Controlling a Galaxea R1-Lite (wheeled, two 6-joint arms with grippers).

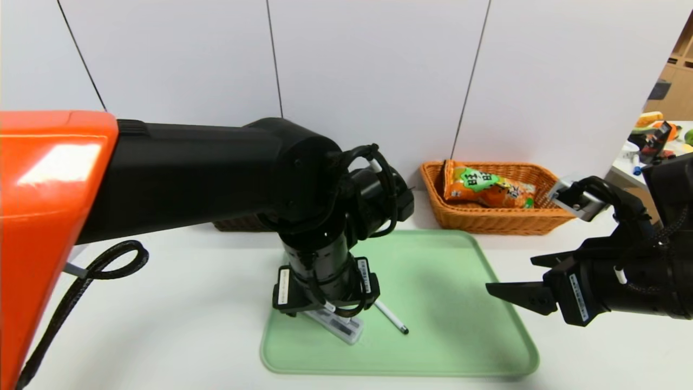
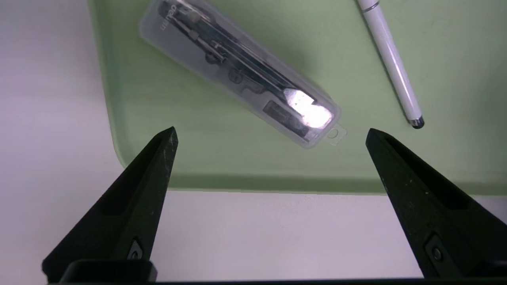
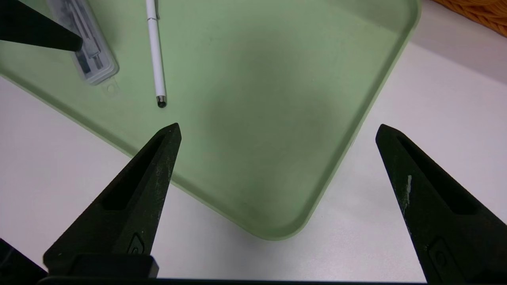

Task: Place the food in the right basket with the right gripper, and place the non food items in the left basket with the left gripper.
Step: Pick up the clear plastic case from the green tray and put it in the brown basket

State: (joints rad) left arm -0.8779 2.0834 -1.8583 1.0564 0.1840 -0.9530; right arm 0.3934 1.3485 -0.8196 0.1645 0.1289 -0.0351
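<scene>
- White panels (image 1: 379, 65) back your white tabletop (image 1: 178, 330), where a green tray (image 1: 400, 374) carries two non-food items.
- Your food, the orange snack bag (image 1: 490, 187), lies inside the orange-tan wicker basket (image 1: 503, 221), so the left arm's sorting seems to be what remains.
- Your left gripper (image 2: 271, 128) is over the tray near the clear plastic case of drawing tools (image 2: 245, 75), jaws spread wide and holding nothing.
- Your right gripper (image 3: 279, 124) sits by the tray's right edge, also empty and wide open; you can leave it there.
- To take the case well, turn the left jaws to span its narrow width, centre them, lower gently and close without catching the white stylus pen (image 2: 392, 59).
- Lift clear of the rim before you swing to the dark brown wicker basket (image 1: 244, 223).
- Only your head view shows that basket, mostly hidden behind the left arm; your left wrist view instead reveals the whole case, which the head view partly covers.
</scene>
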